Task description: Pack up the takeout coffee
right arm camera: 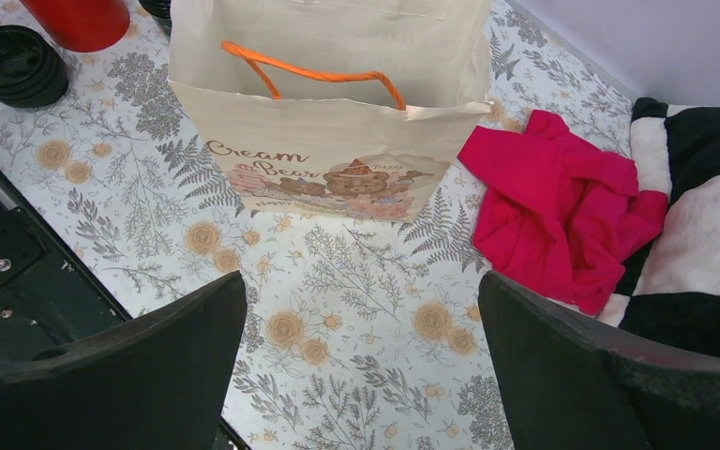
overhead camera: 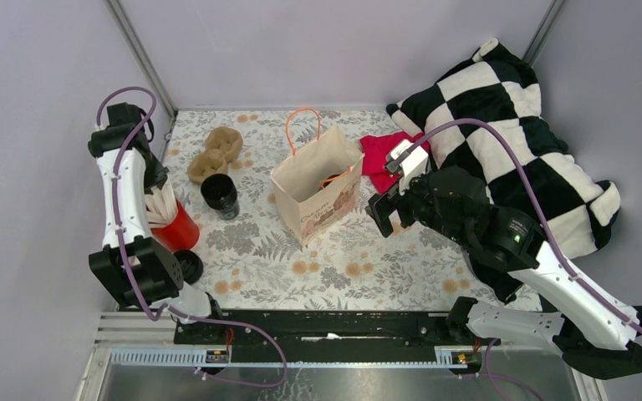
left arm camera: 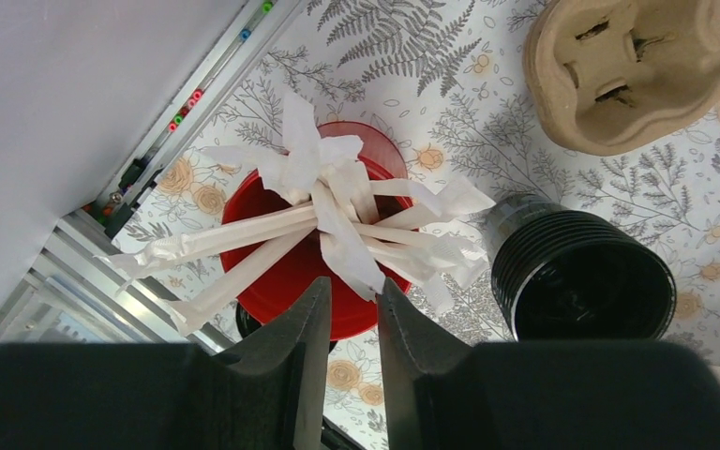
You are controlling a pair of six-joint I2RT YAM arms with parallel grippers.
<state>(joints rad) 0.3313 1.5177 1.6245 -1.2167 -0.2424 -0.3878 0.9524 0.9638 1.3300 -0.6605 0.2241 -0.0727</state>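
Black and ribbed along its side, a stack of nested plastic cups stands upright on the floral bench [overhead camera: 368,267]. It sits between the red cup [overhead camera: 180,231] of paper-wrapped straws [left arm camera: 337,206] and the open paper bag [overhead camera: 318,188], apart from both. The brown cardboard tray [overhead camera: 215,153] lies just behind it. The stack of cups has no lid on.

The left pincer [left arm camera: 353,291] hangs over the red cup's rim, pointing down. Its 2 fingers are drawn almost together, with only a narrow slit between them and nothing clamped. The stack of cups is to one side of it, untouched.

The right pincer [right arm camera: 361,309] is spread wide and empty, high over the bench in front of the bag, whose 2 orange handles show at the mouth. A crumpled red cloth [right arm camera: 553,202] lies beside the bag against a black-and-white checked cushion [overhead camera: 501,125]. A stack of black lids [right arm camera: 14,64] rests on the bench near the red cup.
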